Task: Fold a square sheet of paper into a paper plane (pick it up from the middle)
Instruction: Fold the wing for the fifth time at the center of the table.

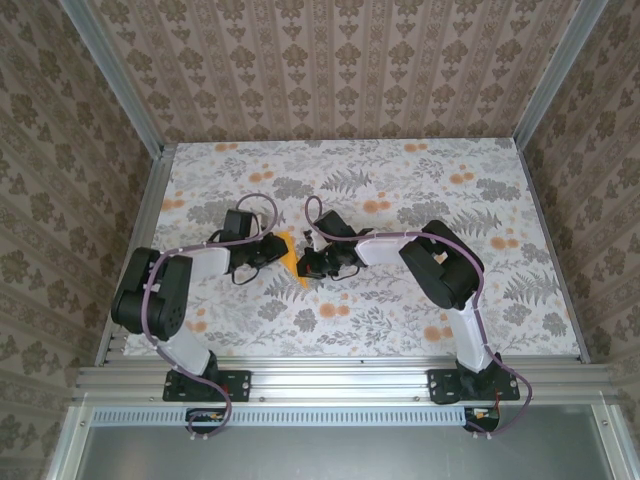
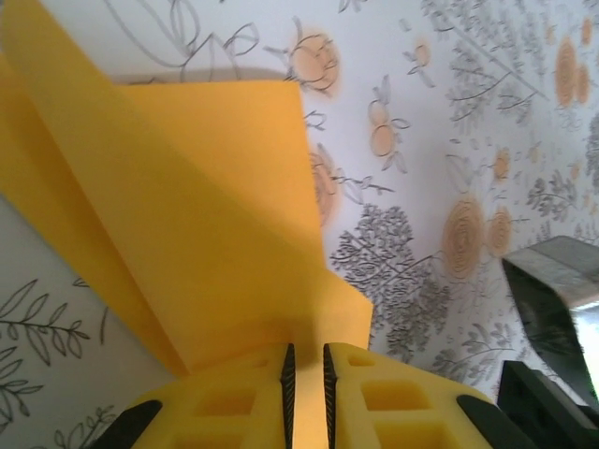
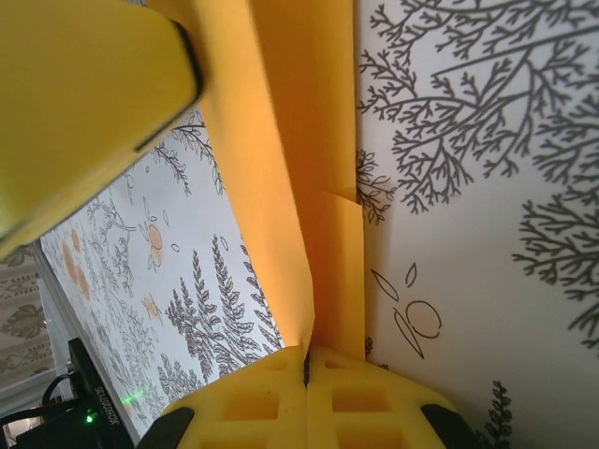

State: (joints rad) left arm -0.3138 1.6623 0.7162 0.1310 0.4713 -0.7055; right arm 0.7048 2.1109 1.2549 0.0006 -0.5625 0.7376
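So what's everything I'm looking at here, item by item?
sheet of paper: one, orange-yellow, folded, mid-table between the two grippers
tablecloth: one, white with grey leaves and orange flowers, covering the table
walls: three, beige patterned wallpaper, around the table
metal frame: one, silver, near edge and corners
left arm, right arm: two, black and white, purple cables, bolted at the near edge
left gripper: one, yellow fingers, part open at the paper
right gripper: one, yellow fingers, pinching the paper

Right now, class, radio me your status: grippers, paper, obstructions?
Left gripper part open at orange-yellow paper. Right gripper shut on it. Paper creased, above the tablecloth. No obstruction seen.
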